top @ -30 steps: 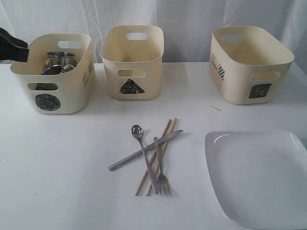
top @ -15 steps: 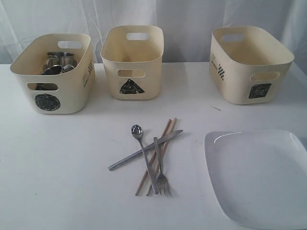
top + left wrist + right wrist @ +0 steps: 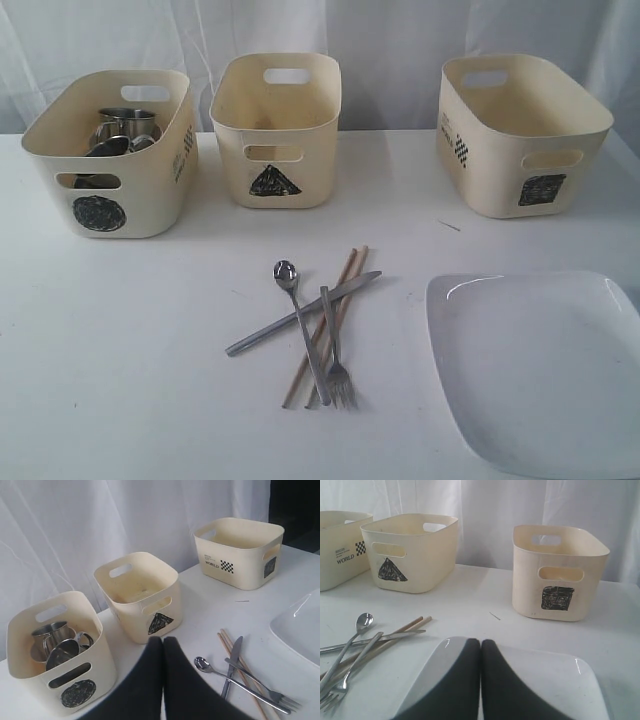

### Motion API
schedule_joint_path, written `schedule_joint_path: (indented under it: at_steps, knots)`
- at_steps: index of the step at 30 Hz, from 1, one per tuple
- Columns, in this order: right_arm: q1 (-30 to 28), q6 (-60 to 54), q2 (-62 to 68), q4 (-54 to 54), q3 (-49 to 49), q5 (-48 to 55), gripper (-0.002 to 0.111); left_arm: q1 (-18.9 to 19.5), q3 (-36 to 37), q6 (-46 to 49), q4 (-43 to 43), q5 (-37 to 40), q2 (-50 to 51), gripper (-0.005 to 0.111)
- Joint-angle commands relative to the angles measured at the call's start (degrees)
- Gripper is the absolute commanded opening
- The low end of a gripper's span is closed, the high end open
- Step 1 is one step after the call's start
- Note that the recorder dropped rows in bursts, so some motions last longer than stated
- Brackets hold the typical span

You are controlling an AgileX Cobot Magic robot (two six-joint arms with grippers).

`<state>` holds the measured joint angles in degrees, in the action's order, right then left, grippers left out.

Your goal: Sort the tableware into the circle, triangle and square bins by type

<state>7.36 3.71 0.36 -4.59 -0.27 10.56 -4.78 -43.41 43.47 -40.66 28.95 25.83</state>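
Two steel mugs (image 3: 128,122) and a steel bowl (image 3: 108,146) lie in the circle bin (image 3: 150,195). The triangle bin (image 3: 277,128) and square bin (image 3: 520,130) show nothing inside. On the table, a spoon (image 3: 300,325), fork (image 3: 335,350) and knife (image 3: 300,315) lie crossed over wooden chopsticks (image 3: 350,265). The large white square plate (image 3: 545,365) sits at the front right. No small white bowl is visible. My left gripper (image 3: 163,641) is shut and empty, high above the table near the circle bin. Above the plate's near edge, my right gripper (image 3: 480,642) is also shut and empty.
White curtains hang behind the three bins at the table's back edge. A small thin sliver (image 3: 448,225) lies on the table in front of the square bin. Neither arm shows in the exterior view.
A second ago the left arm's black tip showed at the upper left edge by the circle bin. It has since drawn back out of the exterior view. Nothing on the table moved.
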Motion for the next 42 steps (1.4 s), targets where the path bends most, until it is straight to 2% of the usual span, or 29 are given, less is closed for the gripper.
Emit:
schedule_joint_path:
  at_steps: [1,5,10,13,17,20,25,28,30,32,42]
  knots:
    - [0.2,0.01,-0.36,0.11,0.27,-0.33,0.0,0.03,1.15,-0.06,-0.89,-2.3,-0.54,0.0]
    - [0.2,0.01,-0.36,0.11,0.27,-0.33,0.0,0.03,7.56,0.07,-0.89,-9.31,-1.49,0.0]
    - [0.2,0.01,-0.36,0.11,0.27,-0.33,0.0,0.03,21.61,0.07,-0.89,-16.95,-8.49,0.0]
    - [0.2,0.01,-0.36,0.11,0.27,-0.33,0.0,0.03,28.76,0.07,-0.89,-17.37,-13.46,0.0]
    - [0.2,0.01,-0.36,0.11,0.27,-0.33,0.0,0.03,34.34,-2.44,-0.78,-17.37,-19.06,0.0]
    - [0.2,0.01,-0.36,0.11,0.27,-0.33,0.0,0.03,37.87,-8.44,1.65,-17.85,-22.11,0.0]
    - [0.2,0.01,-0.36,0.11,0.27,-0.33,0.0,0.03,42.01,-31.42,17.54,-18.1,-25.0,0.0]
    - [0.2,0.01,-0.36,0.11,0.27,-0.33,0.0,0.03,43.41,-39.38,25.38,-21.02,-25.83,0.0]
    - [0.2,0.01,-0.36,0.11,0.27,-0.33,0.0,0.03,43.41,-40.99,27.75,-25.12,-25.83,0.0]
    - [0.2,0.01,-0.36,0.11,0.27,-0.33,0.0,0.03,43.41,-41.08,30.69,-25.54,-25.83,0.0]
    - [0.2,0.01,-0.36,0.11,0.27,-0.33,0.0,0.03,43.41,-40.55,30.95,-23.59,-25.83,0.0]
